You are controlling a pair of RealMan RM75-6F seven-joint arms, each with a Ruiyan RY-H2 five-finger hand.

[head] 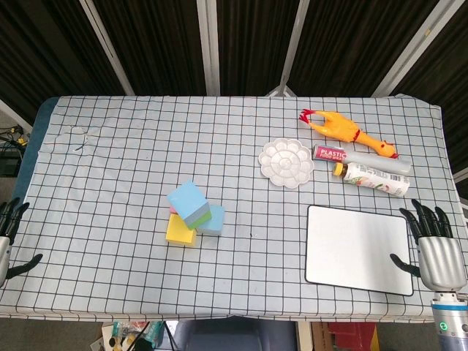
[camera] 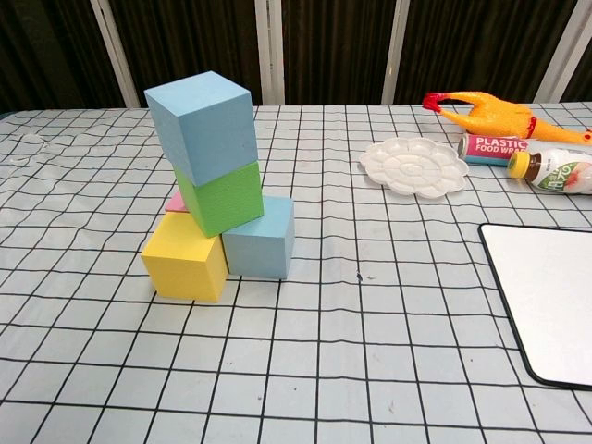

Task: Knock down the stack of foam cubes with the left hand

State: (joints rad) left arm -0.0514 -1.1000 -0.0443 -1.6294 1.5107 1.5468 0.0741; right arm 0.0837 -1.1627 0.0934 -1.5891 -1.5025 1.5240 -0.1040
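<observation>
a: head view first. stack of foam cubes (head: 193,214) standing left of centre on the checked desk (head: 131,146), top blue cube (head: 188,199) over green, yellow and pale blue at the base. left hand (head: 9,238) at the desk's left edge, fingers spread, holding nothing, well apart from the stack.

b: right hand (head: 437,248) at the right edge, fingers spread too, empty, just beside the whiteboard (head: 357,249). paint palette (head: 286,162), rubber chicken (head: 345,130), bottle (head: 373,178) further back.

a: chest view. stack upright, slightly twisted; pink cube (camera: 176,201) peeking behind yellow cube (camera: 185,258). no hands showing here.
</observation>
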